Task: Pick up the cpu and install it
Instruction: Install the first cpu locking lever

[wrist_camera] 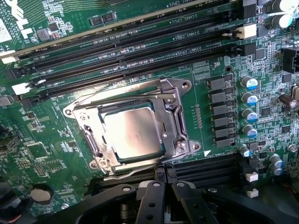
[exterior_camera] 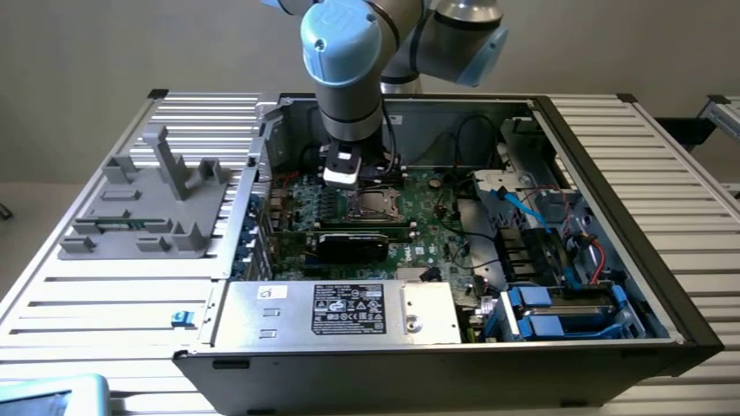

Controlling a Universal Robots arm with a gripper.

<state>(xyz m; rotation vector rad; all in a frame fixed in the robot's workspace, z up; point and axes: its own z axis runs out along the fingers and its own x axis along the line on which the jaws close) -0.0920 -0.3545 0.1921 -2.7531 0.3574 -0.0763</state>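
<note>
One arm (exterior_camera: 347,61) reached down from twelve o'clock into the open case (exterior_camera: 647,286) in the exterior view. Its wrist (exterior_camera: 345,166) hung just above the green board (exterior_camera: 434,234). Just below the wrist, toward six o'clock, the cpu (exterior_camera: 373,205) lay flat inside the socket (exterior_camera: 373,192), apart from the arm. A black card (exterior_camera: 353,244) sat at the socket's six o'clock. A silver box (exterior_camera: 347,310) lay beyond the card, along the case's six o'clock edge. At the case's nine o'clock a grey fixture (exterior_camera: 151,204) stood on the slatted surface (exterior_camera: 104,321). The jaws were pressed together.

In the wrist view the cpu (wrist_camera: 132,133) rested in the socket (wrist_camera: 180,116). Its grey metal top was bare and level, framed by the silvery bracket. It lay apart from the tool's black housing (wrist_camera: 154,205). Long memory slots (wrist_camera: 140,46) ran beside the socket on the board (wrist_camera: 46,154). A row of capacitors (wrist_camera: 250,100) stood near the socket's other side.
</note>
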